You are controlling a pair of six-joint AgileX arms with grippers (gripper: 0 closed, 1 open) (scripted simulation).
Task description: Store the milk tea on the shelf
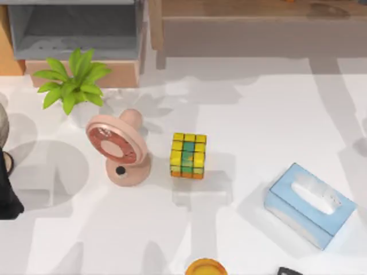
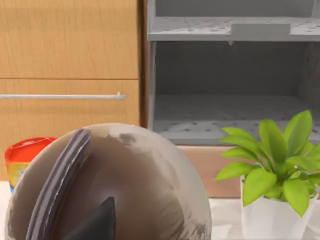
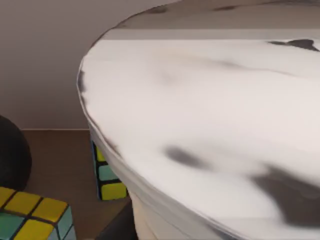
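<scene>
Right up against the right arm's wrist camera stands the milk tea point(image 3: 200, 125), its white round lid looming large and a strip of the pale cup wall showing under the rim. How wide the right pincer is, or whether it has hold of the cup, I cannot tell. Past the lid, parts of two coloured cubes point(image 3: 30, 215) sit on a brown surface with a plain wall behind.

From above, the white tabletop point(image 1: 258, 114) carries a green potted plant point(image 1: 71, 83), a pink desk fan point(image 1: 117, 146) just beside it, a yellow-and-green cube point(image 1: 188, 156) near the fan, and a blue tissue box point(image 1: 309, 203) well apart towards the right. The long brown shelf point(image 1: 258, 34) runs along the far edge at the right, and a grey cabinet point(image 1: 74, 28) stands at the far left.

The left arm point(image 1: 7, 195) waits at the left edge; its wrist view looks over a brownish round object point(image 2: 130, 185) towards wooden drawers point(image 2: 70, 65). Its pincer's opening I cannot tell either.
</scene>
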